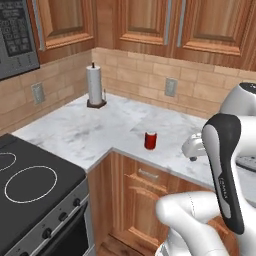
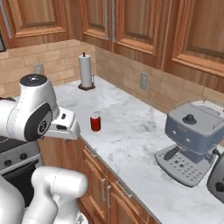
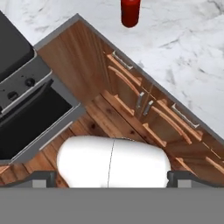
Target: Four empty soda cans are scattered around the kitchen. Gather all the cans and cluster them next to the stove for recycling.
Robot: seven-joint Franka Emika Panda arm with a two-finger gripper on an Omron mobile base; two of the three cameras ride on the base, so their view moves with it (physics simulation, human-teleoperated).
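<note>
One red soda can (image 1: 150, 140) with a silver top stands upright on the marble counter (image 1: 85, 132), near its front edge and right of the corner; it also appears as the can (image 2: 95, 123) and the can (image 3: 130, 12). The stove (image 1: 30, 195), a black cooktop with white rings and black knobs, sits at the lower left, and its front shows as the stove (image 3: 26, 83). My gripper (image 3: 111, 178) hangs open and empty just off the counter's front edge, a short way from the can, pointing down at the cabinet fronts and floor. Its fingertips (image 3: 43, 178) stand wide apart.
A paper towel roll (image 1: 94, 85) stands in the back corner of the counter. A grey coffee machine (image 2: 190, 140) and a dark appliance (image 2: 217, 178) sit further right. The microwave (image 1: 17, 35) hangs above the stove. Wooden cabinets (image 3: 131, 87) run under the counter.
</note>
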